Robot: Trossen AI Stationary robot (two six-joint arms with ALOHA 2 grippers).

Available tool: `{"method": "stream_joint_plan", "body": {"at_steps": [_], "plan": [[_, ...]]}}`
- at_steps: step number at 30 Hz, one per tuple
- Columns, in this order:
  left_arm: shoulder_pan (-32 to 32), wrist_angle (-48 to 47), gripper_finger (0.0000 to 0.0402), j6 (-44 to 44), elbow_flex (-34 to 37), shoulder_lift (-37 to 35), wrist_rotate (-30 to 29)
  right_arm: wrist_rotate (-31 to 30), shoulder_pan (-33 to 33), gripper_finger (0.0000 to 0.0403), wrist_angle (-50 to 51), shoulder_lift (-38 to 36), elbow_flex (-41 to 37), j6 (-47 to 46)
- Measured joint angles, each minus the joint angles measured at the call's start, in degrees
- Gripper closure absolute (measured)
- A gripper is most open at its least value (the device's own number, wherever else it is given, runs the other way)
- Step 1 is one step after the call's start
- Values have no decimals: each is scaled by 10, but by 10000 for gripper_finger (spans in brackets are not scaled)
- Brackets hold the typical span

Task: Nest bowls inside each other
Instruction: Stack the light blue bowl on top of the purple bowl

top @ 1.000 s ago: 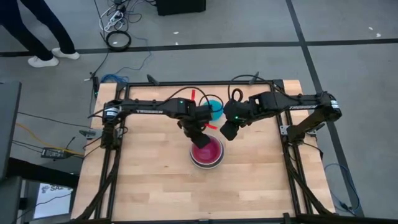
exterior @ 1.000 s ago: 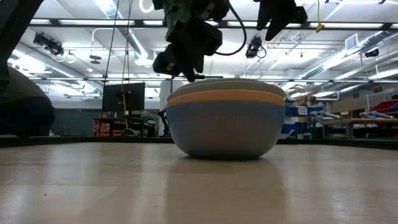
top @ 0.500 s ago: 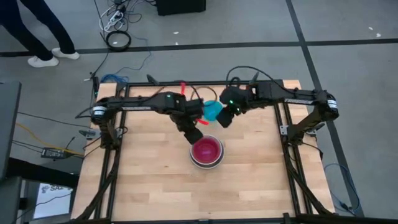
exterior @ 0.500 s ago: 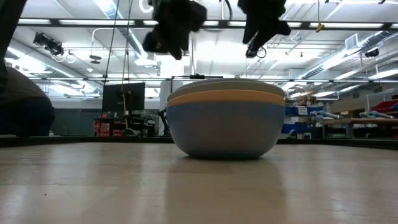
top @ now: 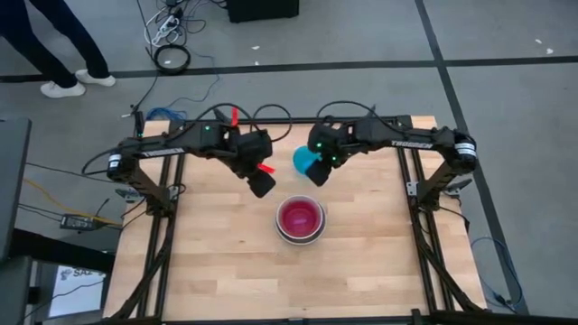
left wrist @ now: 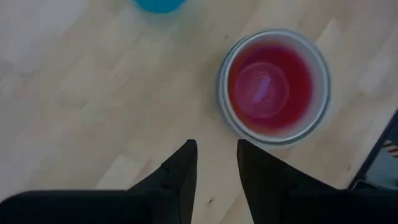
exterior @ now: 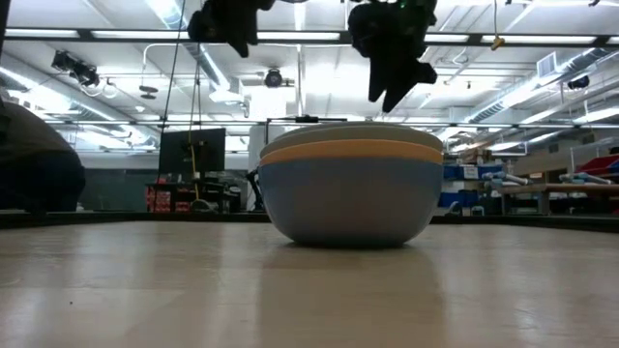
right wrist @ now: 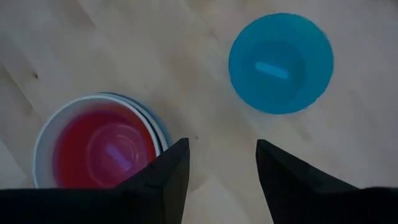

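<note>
A stack of nested bowls (top: 300,219) rests on its base on the wooden table; its outer bowl is blue, with an orange band and a pale rim (exterior: 350,184), and the inside is red-pink (left wrist: 271,84). A small teal bowl (right wrist: 281,61) stands alone toward the far edge (top: 301,161). My left gripper (left wrist: 214,158) hangs open and holds nothing, up and to the left of the stack (top: 262,185). My right gripper (right wrist: 221,155) is open above the table between the stack and the teal bowl (top: 318,173).
Black frame rails (top: 411,194) run along the table's left, right and far sides. Bare wood lies to the near side of the stack. Cables and a person's legs (top: 54,45) show on the floor beyond the far left corner.
My left gripper has risen from just over the stack and drawn back toward the table's left and far side, tipping as it went. My right gripper has swung toward the far edge and left, to the teal bowl, sinking a little. The bowls have stayed in place.
</note>
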State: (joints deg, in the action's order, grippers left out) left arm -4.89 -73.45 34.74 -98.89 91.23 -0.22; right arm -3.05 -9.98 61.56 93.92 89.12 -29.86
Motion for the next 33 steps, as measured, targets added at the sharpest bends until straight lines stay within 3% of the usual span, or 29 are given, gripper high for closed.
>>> {"method": "stream_joint_plan", "body": {"at_steps": [21, 33], "plan": [[0, -32, 278, 2, 0, 0, -8, 128, -81, 230, -82, 175, 0, 65], [0, -32, 278, 4, 1, 0, -17, 133, -87, 232, -89, 241, 0, 91]]}}
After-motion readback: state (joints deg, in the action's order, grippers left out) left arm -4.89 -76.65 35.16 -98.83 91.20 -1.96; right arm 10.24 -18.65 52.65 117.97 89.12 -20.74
